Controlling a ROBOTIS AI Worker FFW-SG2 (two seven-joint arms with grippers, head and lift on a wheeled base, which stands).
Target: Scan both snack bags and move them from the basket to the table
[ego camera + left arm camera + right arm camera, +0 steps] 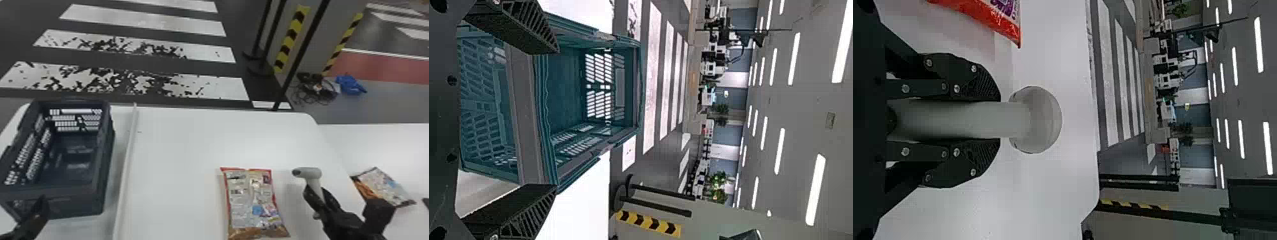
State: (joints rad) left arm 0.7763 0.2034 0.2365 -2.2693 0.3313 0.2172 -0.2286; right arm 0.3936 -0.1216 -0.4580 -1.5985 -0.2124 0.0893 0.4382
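My right gripper (pixel 322 199) is at the lower right of the head view, shut on the grey scanner (pixel 311 174). In the right wrist view, the right gripper (pixel 998 120) holds the handle of the scanner (pixel 1038 120) between its fingers. One red-edged snack bag (pixel 252 204) lies flat on the table left of the scanner; a second snack bag (pixel 383 185) lies farther right. The left gripper (pixel 41 207) is at the near side of the dark basket (pixel 63 191). In the left wrist view, the left gripper (pixel 554 120) stands open, facing the basket (pixel 526 120).
A raised white strip (pixel 127 159) runs along the white table (pixel 178 143) between basket and red-edged bag. Behind the table stand black poles (pixel 297 60); cables (pixel 316 91) and a blue item (pixel 349 84) lie on the floor.
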